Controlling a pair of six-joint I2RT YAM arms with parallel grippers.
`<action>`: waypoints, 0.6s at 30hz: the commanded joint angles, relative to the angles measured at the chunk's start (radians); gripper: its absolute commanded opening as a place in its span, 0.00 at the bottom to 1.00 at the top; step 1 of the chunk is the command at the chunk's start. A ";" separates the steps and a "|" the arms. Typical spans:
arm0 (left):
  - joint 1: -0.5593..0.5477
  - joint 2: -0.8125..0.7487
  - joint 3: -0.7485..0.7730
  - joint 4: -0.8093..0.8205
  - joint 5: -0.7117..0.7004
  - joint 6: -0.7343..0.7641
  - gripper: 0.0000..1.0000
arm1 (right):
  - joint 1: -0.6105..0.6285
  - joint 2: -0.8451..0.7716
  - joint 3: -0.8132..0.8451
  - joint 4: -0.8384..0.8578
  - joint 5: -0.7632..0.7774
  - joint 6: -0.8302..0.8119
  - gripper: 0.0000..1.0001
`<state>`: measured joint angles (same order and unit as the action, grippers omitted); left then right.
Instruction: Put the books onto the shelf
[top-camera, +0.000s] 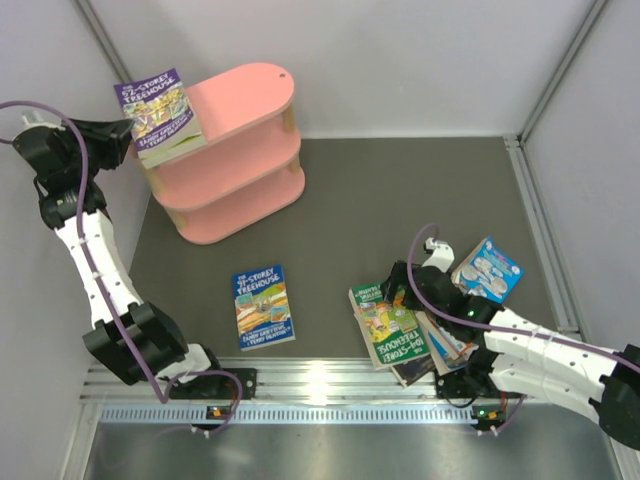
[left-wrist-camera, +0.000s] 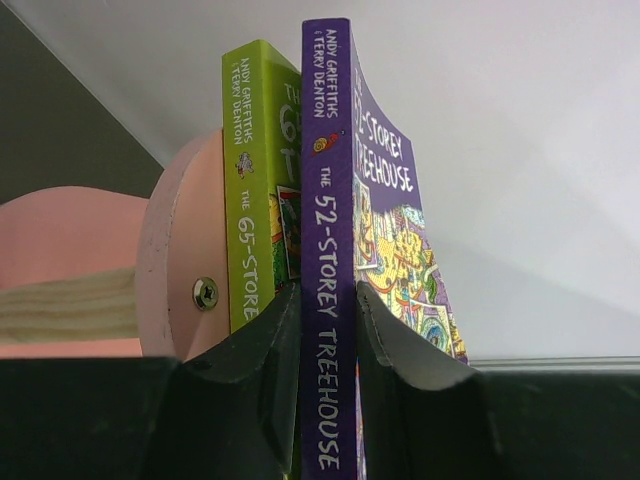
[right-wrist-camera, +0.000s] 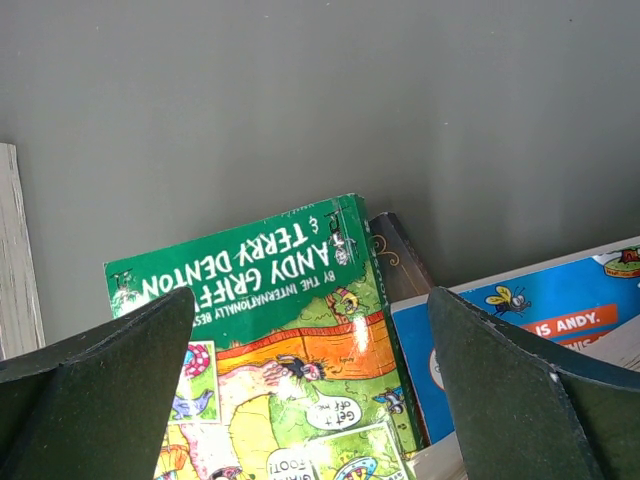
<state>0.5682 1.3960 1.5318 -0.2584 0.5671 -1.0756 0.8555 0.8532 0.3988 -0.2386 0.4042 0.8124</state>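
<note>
My left pincer (left-wrist-camera: 327, 295) pinches the purple 52-Storey Treehouse (left-wrist-camera: 335, 200) by its spine.
It lies on the pink shelf (top-camera: 250, 100), at the top board's left end, on top of a lime 65-Storey copy (left-wrist-camera: 255, 200); my right pincer (right-wrist-camera: 310, 300) gapes wide over a green book (right-wrist-camera: 280, 290) near the tabletop (top-camera: 400, 200) front edge.

White walls (top-camera: 400, 60), grey table mat (top-camera: 400, 200)
</note>
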 joint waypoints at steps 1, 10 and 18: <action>0.013 0.008 -0.005 -0.028 -0.022 0.056 0.25 | 0.013 0.003 -0.011 0.021 0.022 0.005 1.00; 0.013 -0.034 -0.056 -0.024 -0.044 0.048 0.99 | 0.014 0.006 -0.015 0.027 0.019 0.010 1.00; 0.013 -0.046 -0.022 -0.054 -0.068 0.085 0.99 | 0.013 0.001 -0.020 0.027 0.018 0.013 1.00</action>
<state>0.5739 1.3563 1.5024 -0.2386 0.5442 -1.0435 0.8558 0.8581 0.3908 -0.2234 0.4042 0.8131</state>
